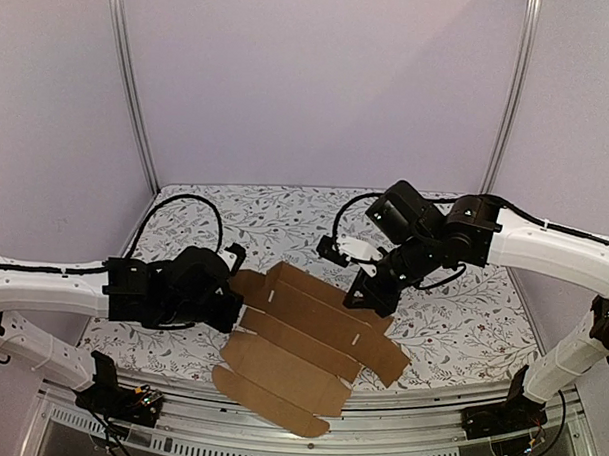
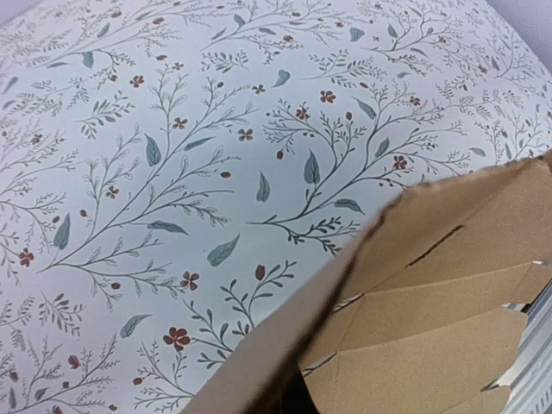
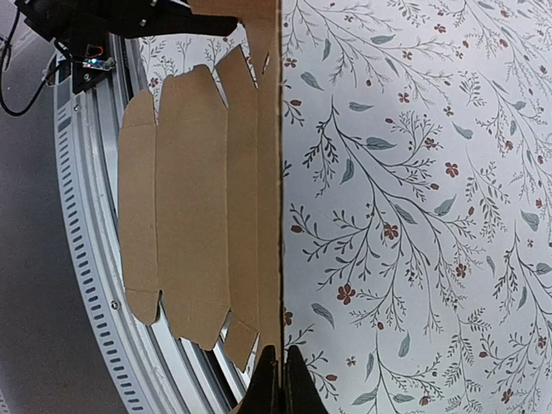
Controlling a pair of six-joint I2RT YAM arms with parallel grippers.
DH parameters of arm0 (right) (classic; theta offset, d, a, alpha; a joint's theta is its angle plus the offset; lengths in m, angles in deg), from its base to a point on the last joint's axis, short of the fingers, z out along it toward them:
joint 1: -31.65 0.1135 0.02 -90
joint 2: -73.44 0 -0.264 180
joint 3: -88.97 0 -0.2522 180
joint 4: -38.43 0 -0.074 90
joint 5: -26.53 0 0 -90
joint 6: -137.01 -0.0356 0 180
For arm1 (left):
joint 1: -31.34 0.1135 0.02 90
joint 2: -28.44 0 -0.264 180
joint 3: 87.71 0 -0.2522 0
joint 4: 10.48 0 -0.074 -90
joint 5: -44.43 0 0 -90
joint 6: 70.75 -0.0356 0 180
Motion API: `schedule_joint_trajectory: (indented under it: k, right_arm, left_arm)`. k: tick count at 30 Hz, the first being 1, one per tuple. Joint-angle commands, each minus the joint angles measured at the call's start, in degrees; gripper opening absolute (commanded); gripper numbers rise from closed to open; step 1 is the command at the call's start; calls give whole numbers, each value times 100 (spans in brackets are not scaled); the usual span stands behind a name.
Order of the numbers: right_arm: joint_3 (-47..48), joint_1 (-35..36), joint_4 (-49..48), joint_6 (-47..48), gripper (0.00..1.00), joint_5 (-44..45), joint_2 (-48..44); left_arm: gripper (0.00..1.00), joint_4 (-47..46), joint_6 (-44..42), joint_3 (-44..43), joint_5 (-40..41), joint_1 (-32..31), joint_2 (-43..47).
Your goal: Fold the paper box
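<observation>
As both grippers clamp it, I see the paper box (image 1: 301, 333) spanning between them: left gripper (image 1: 232, 288) on its left end flap, right gripper (image 3: 278, 384) on the raised far panel. Long axis runs far-left to near-right across the table (image 1: 461, 329).

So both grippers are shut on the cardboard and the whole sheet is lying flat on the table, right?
No, not flat. The right wrist view shows the far strip of the cardboard standing up on edge from the table. The left gripper and right gripper are both shut on it.
</observation>
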Motion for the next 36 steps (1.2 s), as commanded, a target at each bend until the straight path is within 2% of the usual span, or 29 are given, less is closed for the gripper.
schedule_joint_trajectory:
  k: [1,9,16,28,36]
  right_arm:
    - [-90,-44,-295,-164,1,-400,-127]
    - [-167,-56,-413,-301,1,-494,-105]
    - [-197,-84,-473,-363,1,-422,-64]
    - [-162,-110,-521,-381,1,-303,-8]
    - [-171,-103,-586,-381,1,-347,44]
  left_arm:
    - [0,-245,194,135,345,-22,-214]
    - [0,-405,245,213,556,3,-517]
    - [0,-378,250,259,430,6,-513]
    - [0,-1105,85,434,-766,7,-364]
    - [0,-1513,48,427,-1107,1,-620]
